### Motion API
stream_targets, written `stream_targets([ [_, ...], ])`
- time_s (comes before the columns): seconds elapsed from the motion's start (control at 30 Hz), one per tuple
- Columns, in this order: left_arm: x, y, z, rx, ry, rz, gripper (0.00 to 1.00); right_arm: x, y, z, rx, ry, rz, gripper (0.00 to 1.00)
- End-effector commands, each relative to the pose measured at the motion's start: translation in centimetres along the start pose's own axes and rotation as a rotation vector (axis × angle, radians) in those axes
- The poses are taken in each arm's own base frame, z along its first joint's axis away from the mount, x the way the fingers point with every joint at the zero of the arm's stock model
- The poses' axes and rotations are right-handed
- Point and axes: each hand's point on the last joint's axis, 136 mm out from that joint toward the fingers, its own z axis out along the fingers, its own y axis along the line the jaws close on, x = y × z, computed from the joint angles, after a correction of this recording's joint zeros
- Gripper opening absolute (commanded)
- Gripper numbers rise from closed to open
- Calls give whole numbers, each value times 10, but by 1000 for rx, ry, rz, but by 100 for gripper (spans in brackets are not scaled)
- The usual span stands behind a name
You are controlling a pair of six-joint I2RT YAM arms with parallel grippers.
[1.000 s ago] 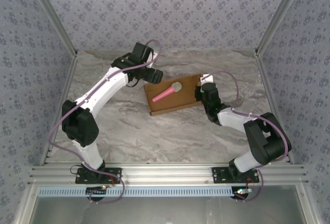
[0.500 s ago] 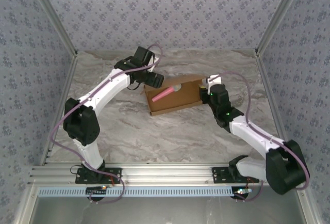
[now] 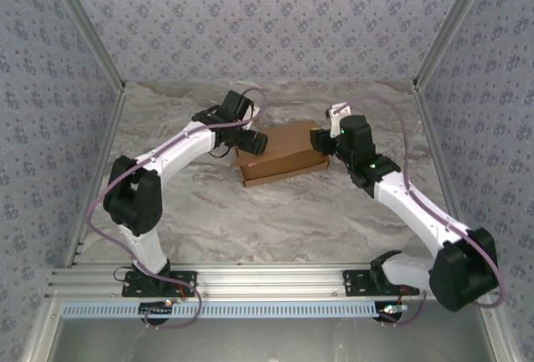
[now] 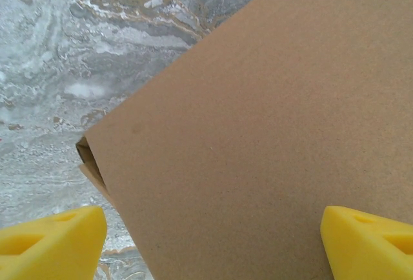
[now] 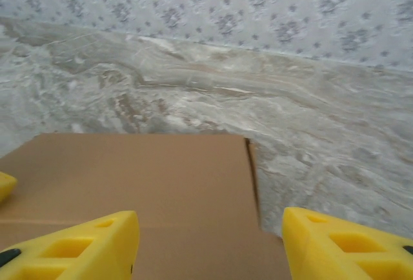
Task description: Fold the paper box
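The paper box (image 3: 282,152) is a shallow brown cardboard box lying on the marble table with its lid only partly lowered. My left gripper (image 3: 250,143) hovers over the box's left end. In the left wrist view its yellow fingers (image 4: 51,238) stand wide apart above the plain lid (image 4: 258,131), open and holding nothing. My right gripper (image 3: 321,141) is at the box's right end. In the right wrist view it (image 5: 210,219) is open above the lid (image 5: 142,170), and the lid's far right corner shows beyond the fingertips.
The marble table (image 3: 250,220) is bordered by patterned walls at the back and both sides. An aluminium rail (image 3: 267,283) carries the arm bases at the near edge. A purple cable loops over each arm.
The box lid has come partly down and now covers the pink stick that lay inside. My right arm rose at the box's right end and its jaws widened. The left gripper shifted slightly over the box.
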Motion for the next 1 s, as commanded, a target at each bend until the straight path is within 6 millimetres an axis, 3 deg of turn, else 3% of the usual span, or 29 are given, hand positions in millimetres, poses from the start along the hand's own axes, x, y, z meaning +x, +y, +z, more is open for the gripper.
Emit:
stream_targets([
  [0.0, 3, -8, 8, 32, -7, -18, 86, 11, 25, 20, -119, 115, 52, 61],
  [0.13, 9, -11, 15, 36, -4, -25, 85, 25, 41, 48, -164, 210, 90, 58],
  [0.4, 16, -7, 21, 22, -19, -51, 85, 66, 45, 85, -149, 342, 145, 52],
  [0.97, 49, -9, 49, -13, 4, -36, 84, 147, 28, 102, -102, 508, 113, 51],
])
